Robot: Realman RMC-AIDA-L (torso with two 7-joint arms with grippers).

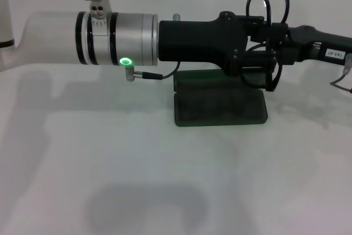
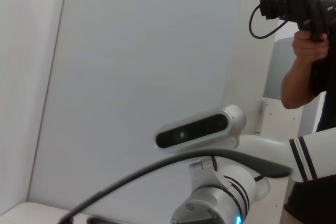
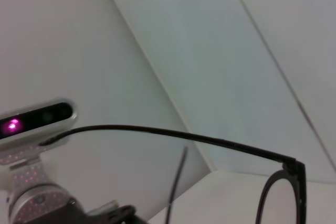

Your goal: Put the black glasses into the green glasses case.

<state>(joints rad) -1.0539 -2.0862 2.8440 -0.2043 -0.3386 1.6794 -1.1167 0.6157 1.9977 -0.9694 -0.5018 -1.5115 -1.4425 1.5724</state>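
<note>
The black glasses [image 1: 269, 4] hang in the air above the table, held upright between my two grippers, which face each other. My right gripper [image 1: 283, 41] comes in from the right and is shut on the frame. My left gripper [image 1: 263, 45] reaches across from the left and meets the glasses at the same spot. A temple arm of the glasses shows in the left wrist view [image 2: 157, 165], and a temple and lens rim show in the right wrist view [image 3: 210, 141]. The green glasses case [image 1: 220, 107] lies open on the table just below the left gripper.
The white table [image 1: 110, 180] surrounds the case. A person holding a camera [image 2: 307, 40] stands beyond the table. A loose cable [image 1: 341, 83] hangs below the right arm.
</note>
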